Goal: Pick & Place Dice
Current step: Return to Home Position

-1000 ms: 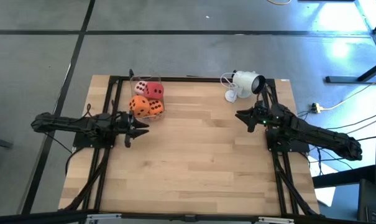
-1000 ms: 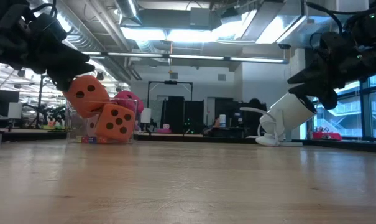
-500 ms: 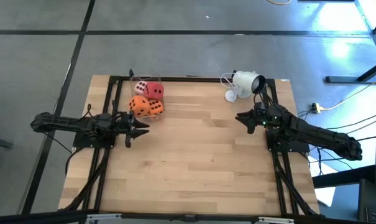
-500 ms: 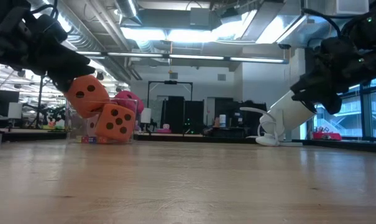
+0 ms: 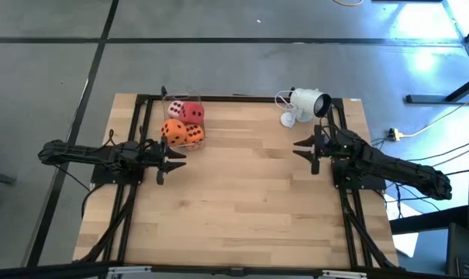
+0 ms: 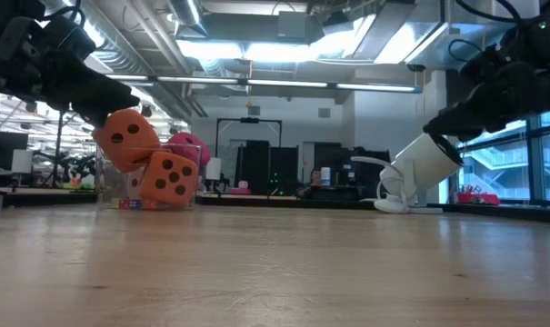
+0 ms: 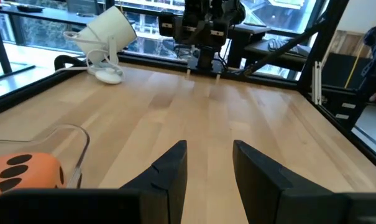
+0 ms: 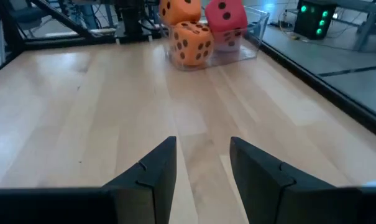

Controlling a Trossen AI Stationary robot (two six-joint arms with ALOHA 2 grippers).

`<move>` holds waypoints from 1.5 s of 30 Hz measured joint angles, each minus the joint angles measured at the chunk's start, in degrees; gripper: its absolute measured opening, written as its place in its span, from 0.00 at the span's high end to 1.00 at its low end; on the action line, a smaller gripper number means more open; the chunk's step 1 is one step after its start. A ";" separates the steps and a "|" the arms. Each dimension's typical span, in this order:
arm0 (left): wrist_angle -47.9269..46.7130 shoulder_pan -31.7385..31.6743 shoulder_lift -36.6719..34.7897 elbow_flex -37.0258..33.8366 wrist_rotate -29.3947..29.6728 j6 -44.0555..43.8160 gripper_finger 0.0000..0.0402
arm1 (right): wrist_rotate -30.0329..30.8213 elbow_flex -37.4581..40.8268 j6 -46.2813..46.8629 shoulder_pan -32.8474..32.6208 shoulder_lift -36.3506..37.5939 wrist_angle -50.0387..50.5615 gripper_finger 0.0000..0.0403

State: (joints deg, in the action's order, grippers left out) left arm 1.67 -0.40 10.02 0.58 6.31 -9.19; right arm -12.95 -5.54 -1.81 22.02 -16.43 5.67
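Observation:
Four dice sit together in a clear plastic box (image 5: 184, 124) at the table's far left: a pale pink die (image 5: 174, 108), a red die (image 5: 193, 113) and two orange dice (image 5: 172, 132) (image 5: 194, 136). In the low view one orange die (image 6: 129, 138) lies tilted on top of the other (image 6: 170, 177). My left gripper (image 5: 174, 159) is open and empty just near of the box, above the table. My right gripper (image 5: 302, 146) is open and empty near the table's right side, facing the dice (image 8: 191, 43).
A white camera on a small stand (image 5: 304, 105) sits at the table's far right, close to my right arm. Black frame rails (image 5: 133, 194) run along both sides of the table. Bare wood (image 5: 242, 194) lies between the two grippers.
My right gripper has turned about its wrist while staying near the table's right side. The dice and my left gripper have kept still.

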 joint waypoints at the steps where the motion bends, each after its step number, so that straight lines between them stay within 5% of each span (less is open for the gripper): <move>1: 0.00 0.00 0.00 0.00 0.00 0.00 0.70 | -0.02 0.31 -0.19 0.00 0.00 -0.54 0.63; 11: 0.04 0.00 0.00 0.11 0.11 -0.02 0.70 | -2.41 4.59 0.17 -0.11 -1.22 -13.13 0.63; 22: 0.04 0.00 0.00 0.11 0.09 -0.06 0.71 | -2.99 4.59 10.62 -0.11 -1.29 -11.10 0.63; 45: 0.04 0.00 0.00 0.11 0.02 -0.09 0.71 | -2.99 4.59 10.32 -0.11 -1.29 -11.08 0.63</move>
State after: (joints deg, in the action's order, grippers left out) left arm 1.72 -0.40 10.02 0.69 6.33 -9.28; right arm -15.94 -0.95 8.51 21.91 -17.72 -5.41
